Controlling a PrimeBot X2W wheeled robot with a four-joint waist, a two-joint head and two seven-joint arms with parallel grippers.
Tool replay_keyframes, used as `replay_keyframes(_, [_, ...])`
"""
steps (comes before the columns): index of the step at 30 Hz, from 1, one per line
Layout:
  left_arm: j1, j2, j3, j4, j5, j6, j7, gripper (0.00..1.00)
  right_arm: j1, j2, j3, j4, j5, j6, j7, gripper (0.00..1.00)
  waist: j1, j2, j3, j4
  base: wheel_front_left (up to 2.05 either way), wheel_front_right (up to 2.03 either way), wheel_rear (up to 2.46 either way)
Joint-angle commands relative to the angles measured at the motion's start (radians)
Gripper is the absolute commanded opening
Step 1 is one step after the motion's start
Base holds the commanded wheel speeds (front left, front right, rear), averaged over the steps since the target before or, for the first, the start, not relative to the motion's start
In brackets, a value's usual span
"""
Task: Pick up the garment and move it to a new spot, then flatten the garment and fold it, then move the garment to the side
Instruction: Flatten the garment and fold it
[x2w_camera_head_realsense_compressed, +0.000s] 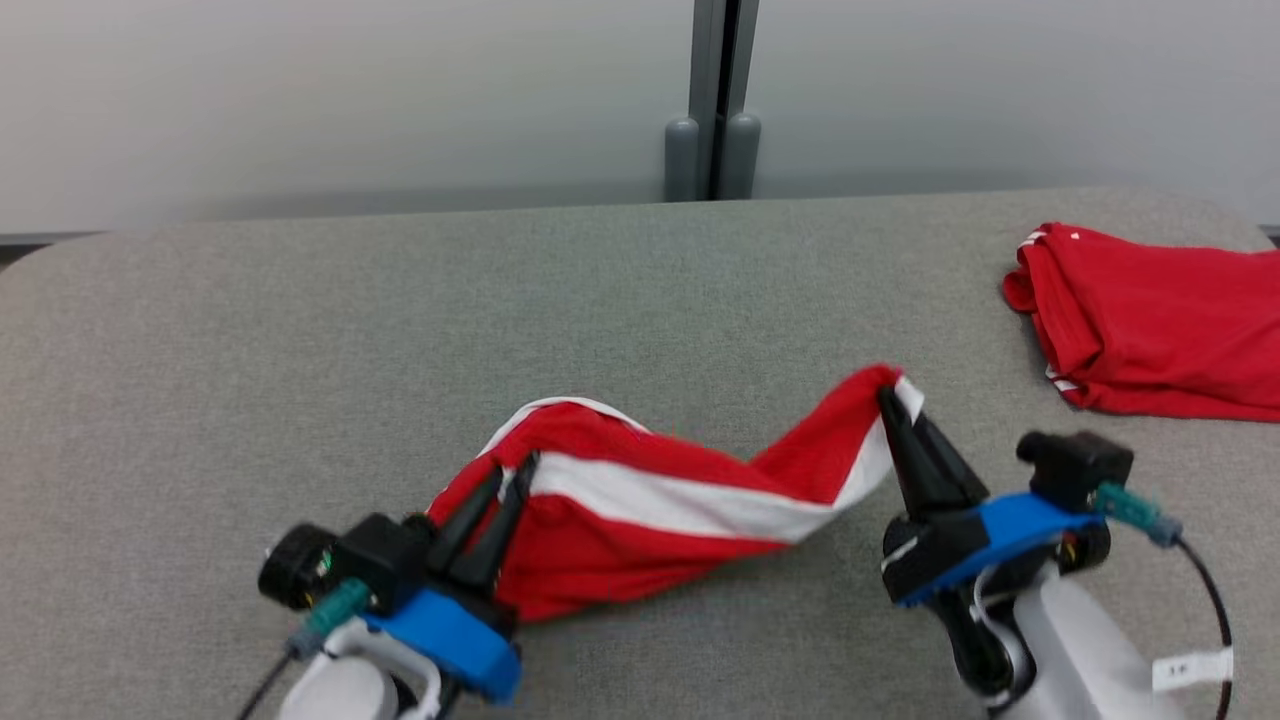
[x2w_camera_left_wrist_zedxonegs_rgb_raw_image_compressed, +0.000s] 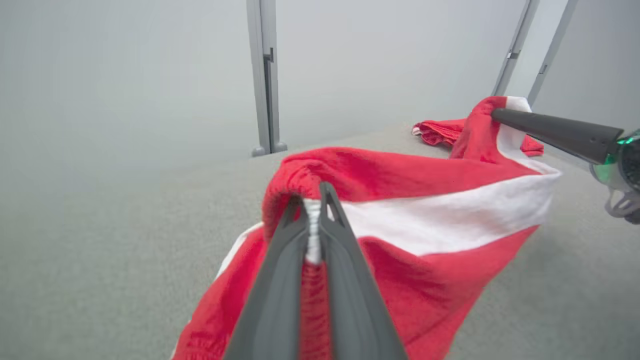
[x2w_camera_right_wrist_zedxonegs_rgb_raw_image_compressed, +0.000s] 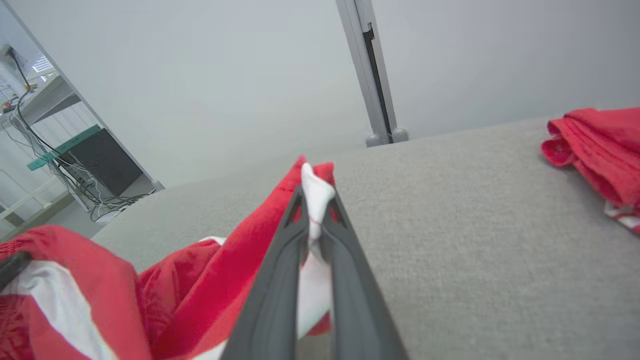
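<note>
1. From where I stand, the garment, red with a broad white stripe, lies on the counter on the near side of the grey post. It is strung between the two tools like a slack hammock.
2. Left of the post, the left tool is pressed together on a bunched edge of the cloth. The left wrist view shows white trim squeezed between its fingers.
3. Right of the post, the right tool pinches the opposite end. It holds that end raised, so the fabric climbs to a peak there.
4. I take the two-ended hold to be deliberate: gripping opposite ends lets the cloth be carried without trailing and later pulled out flat. The lift looks barely begun, since the sagging middle appears to rest on the counter.
5. Far right of the post, a second red garment lies folded and well apart from the tools. Any new spot would want to stay short of it.
6. Some things I cannot make out:
   - whether each tool has a hem, a sleeve or a waistband;
   - what sits under the twisted folds;
   - the folded piece's far side, which is cut off at the head view's right edge;
   - most of both forearms, which are cut off at its bottom edge.
</note>
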Motion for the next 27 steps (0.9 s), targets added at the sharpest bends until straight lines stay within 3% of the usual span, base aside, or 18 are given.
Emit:
replay_keyframes(1, [-0.071,0.010,0.024,-0.020,-0.006,0.000,0.004,0.00,-0.078,0.000,-0.007,-0.001,0.019,0.003,0.007,0.00,0.0000,-0.0003,0.017,-0.004,0.00,0.00,0.00])
replay_keyframes(6, [-0.304,0.021,0.098,-0.024,-0.117,-0.001,0.045,0.00,-0.353,0.017,-0.017,0.090,0.102,0.003,0.060,0.00,0.0000,-0.0003,0.093,-0.025,0.00,0.00,0.00])
replay_keyframes(8, [-0.425,0.053,0.093,-0.011,-0.139,-0.001,0.067,0.00,-0.480,0.023,-0.019,0.143,0.137,0.003,0.091,0.00,0.0000,-0.0003,0.132,-0.029,0.00,0.00,0.00])
replay_keyframes(12, [-0.675,0.065,0.082,0.051,-0.230,-0.001,0.095,0.00,-0.740,0.026,-0.066,0.273,0.203,0.003,0.116,0.00,0.0000,-0.0003,0.209,-0.031,0.00,0.00,0.00])
replay_keyframes(19, [-1.082,0.055,0.021,0.219,-0.333,-0.001,0.078,0.00,-1.147,0.028,-0.125,0.494,0.325,0.003,0.060,0.00,0.0000,-0.0003,0.288,-0.048,0.00,0.00,0.00])
replay_keyframes(23, [-1.235,0.046,-0.030,0.293,-0.374,-0.001,0.041,0.00,-1.294,0.027,-0.127,0.595,0.363,0.003,0.003,0.00,0.0000,-0.0003,0.308,-0.059,0.00,0.00,0.00])
replay_keyframes(27, [-1.290,0.044,-0.098,0.353,-0.420,-0.001,0.005,0.00,-1.338,0.029,-0.083,0.657,0.394,0.003,-0.023,0.00,0.0000,-0.0003,0.317,-0.067,0.00,0.00,0.00])
